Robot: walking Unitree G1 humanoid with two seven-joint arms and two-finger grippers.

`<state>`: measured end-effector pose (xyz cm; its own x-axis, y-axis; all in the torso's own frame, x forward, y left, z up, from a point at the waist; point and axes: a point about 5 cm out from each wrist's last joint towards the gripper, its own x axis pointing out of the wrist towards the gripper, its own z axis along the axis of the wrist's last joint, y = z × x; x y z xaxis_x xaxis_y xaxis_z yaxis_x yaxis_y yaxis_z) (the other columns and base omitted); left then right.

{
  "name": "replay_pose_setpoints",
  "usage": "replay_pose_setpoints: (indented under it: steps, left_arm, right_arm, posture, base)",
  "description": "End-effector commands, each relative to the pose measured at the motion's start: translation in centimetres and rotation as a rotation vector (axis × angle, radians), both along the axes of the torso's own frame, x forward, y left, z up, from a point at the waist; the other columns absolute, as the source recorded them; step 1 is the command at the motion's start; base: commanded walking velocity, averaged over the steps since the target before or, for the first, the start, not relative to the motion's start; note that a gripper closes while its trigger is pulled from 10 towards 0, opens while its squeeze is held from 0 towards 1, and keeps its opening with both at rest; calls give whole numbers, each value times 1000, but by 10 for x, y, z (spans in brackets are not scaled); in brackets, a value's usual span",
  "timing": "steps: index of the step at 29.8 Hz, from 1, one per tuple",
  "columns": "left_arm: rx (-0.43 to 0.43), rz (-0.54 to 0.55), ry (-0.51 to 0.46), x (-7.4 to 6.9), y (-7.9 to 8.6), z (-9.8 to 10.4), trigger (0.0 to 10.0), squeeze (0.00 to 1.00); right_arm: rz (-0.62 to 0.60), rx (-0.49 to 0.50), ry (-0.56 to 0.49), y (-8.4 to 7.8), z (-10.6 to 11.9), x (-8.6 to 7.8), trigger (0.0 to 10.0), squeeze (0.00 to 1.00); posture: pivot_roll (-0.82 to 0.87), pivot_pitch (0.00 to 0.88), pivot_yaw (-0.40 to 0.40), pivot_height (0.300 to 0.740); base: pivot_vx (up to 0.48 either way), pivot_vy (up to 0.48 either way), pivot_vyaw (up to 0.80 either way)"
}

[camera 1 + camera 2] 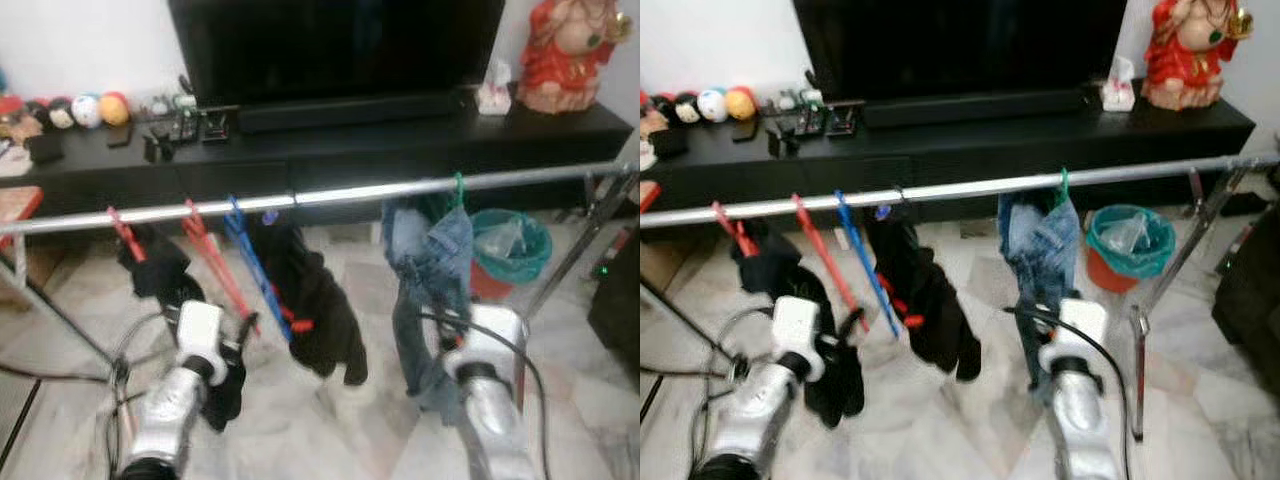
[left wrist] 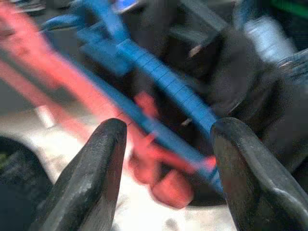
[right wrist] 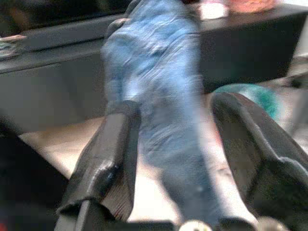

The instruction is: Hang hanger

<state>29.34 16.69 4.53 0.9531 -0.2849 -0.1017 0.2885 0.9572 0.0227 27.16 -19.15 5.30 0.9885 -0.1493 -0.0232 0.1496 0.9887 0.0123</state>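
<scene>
Left gripper [image 2: 166, 159] is spread open, and the blue hanger [image 2: 159, 91] runs slantwise just past its fingertips, hooked on the metal rail [image 1: 320, 193] next to the red hanger [image 1: 215, 265]. Right gripper [image 3: 175, 154] is open too, with the hanging jeans [image 3: 159, 96] right between its fingers [image 3: 110, 154].

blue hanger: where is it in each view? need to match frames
Left eye view: blue hanger hooks on the metal rail, left of centre, slanting down beside the black clothes.
Right eye view: same, blue hanger on the rail.
Left wrist view: blurred blue bar crossing diagonally beyond the left claw.
Right wrist view: not in it.
Shared landmark: red hanger alongside.
</scene>
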Motion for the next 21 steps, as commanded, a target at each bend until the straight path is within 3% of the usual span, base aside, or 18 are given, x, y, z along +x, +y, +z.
replay_pose_setpoints:
  steps: [1, 5, 6, 7, 8, 13, 21]
  left_arm:
    - [14, 31, 17, -3, 13, -3, 10000, 0]
    - [18, 35, 17, -3, 14, -3, 10000, 0]
    - [19, 35, 18, -3, 14, -3, 10000, 0]
    - [19, 35, 18, -3, 14, -3, 10000, 0]
    - [20, 34, 19, -3, 14, -3, 10000, 0]
    - [20, 30, 24, -3, 14, -4, 10000, 0]
    - [21, 27, 28, -3, 14, -4, 10000, 0]
  right_arm:
    - [11, 15, -9, 6, 1, 1, 10000, 0]
    - [9, 15, -16, 3, 4, 3, 10000, 0]
    - [9, 16, -21, 2, 6, 5, 10000, 408]
    - [9, 16, -21, 2, 6, 5, 10000, 408]
    - [10, 12, -19, 0, 8, 7, 10000, 1000]
    - [-3, -6, -26, -9, 15, 14, 10000, 1000]
    - [42, -73, 101, -21, 15, 33, 10000, 1000]
  posture:
    - [45, 7, 43, 740]
    - [45, 7, 44, 740]
    - [45, 7, 44, 740]
    - [45, 7, 44, 740]
    - [43, 8, 45, 740]
    - [43, 9, 46, 740]
    - [41, 8, 52, 740]
  base:
    - [0, 0, 0]
    - [0, 0, 0]
    - [0, 0, 0]
    - [0, 0, 0]
    - [0, 0, 0]
    - [0, 0, 0]
    - [0, 0, 0]
